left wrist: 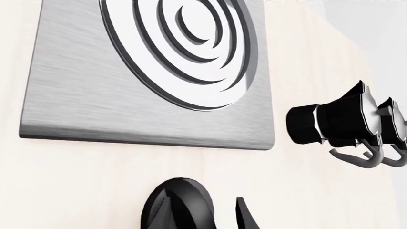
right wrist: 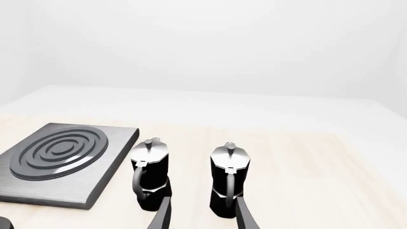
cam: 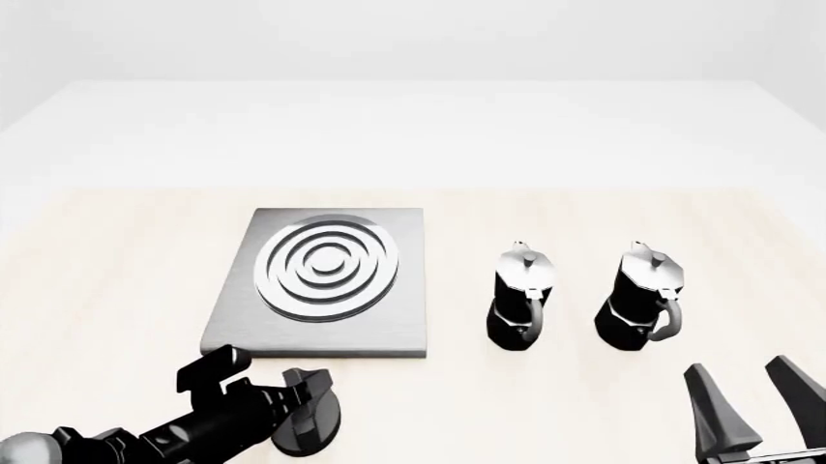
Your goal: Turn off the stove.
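Note:
The stove [cam: 387, 319] is a flat brushed-grey square plate with raised silver rings, left of the table's middle. It also shows in the left wrist view [left wrist: 95, 95] and the right wrist view [right wrist: 108, 148]. Its round black ridged knob [cam: 308, 433] lies on the table in front of the plate's near edge. My left gripper [cam: 308, 391] is right at the knob. In the left wrist view one finger covers part of the knob [left wrist: 181, 205], and the other finger [left wrist: 245, 215] stands apart from it with bare table between. The jaws look open. My right gripper [cam: 752, 401] is open and empty at the near right.
Two black-and-silver moka pots [cam: 520, 295] [cam: 639, 295] stand upright side by side to the right of the stove, straight ahead of the right gripper [right wrist: 203, 217]. They also show in the left wrist view [left wrist: 343, 119]. The wooden tabletop [cam: 116, 261] ends at a pale back wall.

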Action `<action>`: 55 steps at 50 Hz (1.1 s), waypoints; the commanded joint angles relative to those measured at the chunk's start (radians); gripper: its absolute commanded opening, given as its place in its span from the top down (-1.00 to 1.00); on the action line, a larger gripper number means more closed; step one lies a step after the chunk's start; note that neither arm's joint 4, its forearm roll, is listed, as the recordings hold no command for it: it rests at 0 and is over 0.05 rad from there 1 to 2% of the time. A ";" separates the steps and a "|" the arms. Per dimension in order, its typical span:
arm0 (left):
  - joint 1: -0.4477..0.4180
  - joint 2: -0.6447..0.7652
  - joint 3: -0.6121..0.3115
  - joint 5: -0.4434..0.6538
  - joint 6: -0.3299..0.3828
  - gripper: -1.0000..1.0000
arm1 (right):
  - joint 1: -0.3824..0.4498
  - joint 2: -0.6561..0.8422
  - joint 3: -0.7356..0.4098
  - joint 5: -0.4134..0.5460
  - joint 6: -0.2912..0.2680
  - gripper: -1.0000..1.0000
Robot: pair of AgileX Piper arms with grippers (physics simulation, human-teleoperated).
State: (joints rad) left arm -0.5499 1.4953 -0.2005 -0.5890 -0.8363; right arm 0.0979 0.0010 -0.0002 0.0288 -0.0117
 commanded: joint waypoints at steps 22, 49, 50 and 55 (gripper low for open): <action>-0.095 0.070 -0.043 0.000 0.004 -1.00 | 0.009 0.000 0.000 0.002 0.000 -1.00; -0.126 0.067 -0.132 0.066 0.055 -1.00 | 0.012 0.000 0.000 0.000 0.005 -1.00; -0.119 0.056 -0.139 0.079 0.067 -1.00 | 0.013 0.000 0.000 -0.001 0.006 -1.00; -0.109 0.010 -0.154 0.125 0.093 -1.00 | 0.015 0.000 0.000 -0.002 0.005 -1.00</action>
State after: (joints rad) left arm -0.5772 1.5183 -0.2672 -0.5076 -0.7634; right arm 0.1097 0.0010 -0.0002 0.0284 -0.0074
